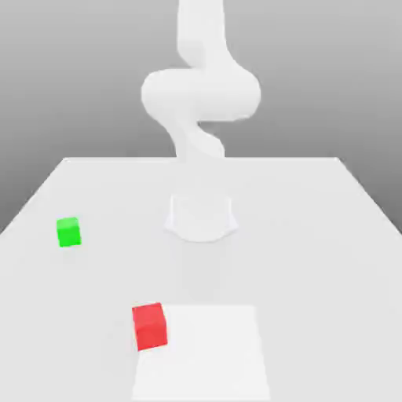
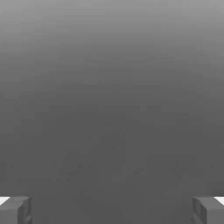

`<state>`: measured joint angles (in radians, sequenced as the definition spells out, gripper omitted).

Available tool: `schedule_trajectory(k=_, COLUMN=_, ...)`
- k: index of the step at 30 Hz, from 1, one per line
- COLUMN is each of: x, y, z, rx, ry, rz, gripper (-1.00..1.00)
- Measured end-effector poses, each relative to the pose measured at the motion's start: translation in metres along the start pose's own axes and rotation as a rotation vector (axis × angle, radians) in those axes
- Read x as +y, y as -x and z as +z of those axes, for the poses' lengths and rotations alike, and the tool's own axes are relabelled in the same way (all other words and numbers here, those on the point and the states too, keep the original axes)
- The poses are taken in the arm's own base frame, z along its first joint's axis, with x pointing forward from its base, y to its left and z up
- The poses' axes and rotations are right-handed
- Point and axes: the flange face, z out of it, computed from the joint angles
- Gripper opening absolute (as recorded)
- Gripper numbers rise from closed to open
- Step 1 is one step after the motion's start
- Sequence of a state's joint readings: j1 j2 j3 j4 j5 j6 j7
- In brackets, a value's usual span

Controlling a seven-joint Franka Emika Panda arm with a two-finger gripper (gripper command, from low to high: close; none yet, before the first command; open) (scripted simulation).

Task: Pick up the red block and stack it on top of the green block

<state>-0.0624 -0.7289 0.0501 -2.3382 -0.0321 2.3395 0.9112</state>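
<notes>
Two blocks, red block (image 1: 149, 326) and green block (image 1: 69, 232), lie apart; tool (image 2: 112, 210) spread.

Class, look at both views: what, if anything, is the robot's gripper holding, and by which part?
Nothing is held. The gripper is open with empty space between its fingertips. The matte red cube and the matte green cube both rest apart on the white table.

One red block (image 1: 149, 326), one green block (image 1: 69, 232), one table (image 1: 314, 228).
</notes>
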Motion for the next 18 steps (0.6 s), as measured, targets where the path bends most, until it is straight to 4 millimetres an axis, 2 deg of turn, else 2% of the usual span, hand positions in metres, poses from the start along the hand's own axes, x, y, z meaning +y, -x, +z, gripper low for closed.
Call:
schedule_trajectory(k=5, x=0.025, y=0.012, z=0.101, rx=-0.002, ry=0.183, rz=0.179, gripper=0.0)
schedule_trajectory(k=10, x=0.072, y=0.026, z=0.189, rx=-0.014, ry=0.344, rz=0.366, gripper=0.0)
schedule_trajectory(k=14, x=0.121, y=0.043, z=0.248, rx=-0.03, ry=0.461, rz=0.524, gripper=0.0)
schedule_trajectory(k=18, x=0.172, y=0.066, z=0.293, rx=-0.053, ry=0.565, rz=0.69, gripper=0.0)
